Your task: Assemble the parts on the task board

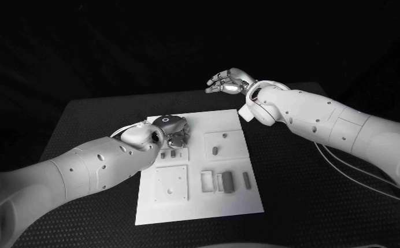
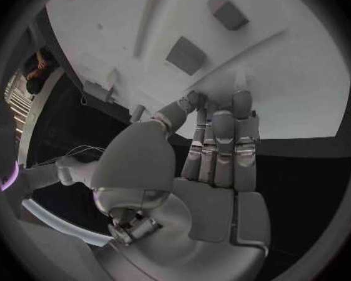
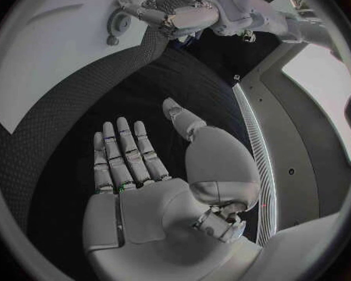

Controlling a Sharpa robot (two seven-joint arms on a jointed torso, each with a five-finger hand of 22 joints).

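The white task board lies in the middle of the black table. My left hand is down on its far left part; fingertips lie straight on the board near its edge, with the thumb tip against them. Whether a part sits between them is hidden. Two grey parts stand in the board just on the near side of the fingers. More grey parts stand near the board's front. My right hand hangs above the table behind the board, palm bare, fingers apart, holding nothing.
Two raised square plates with holes sit on the board. Black matting surrounds the board. A cable runs under my right arm. The right wrist view catches my left hand on the board.
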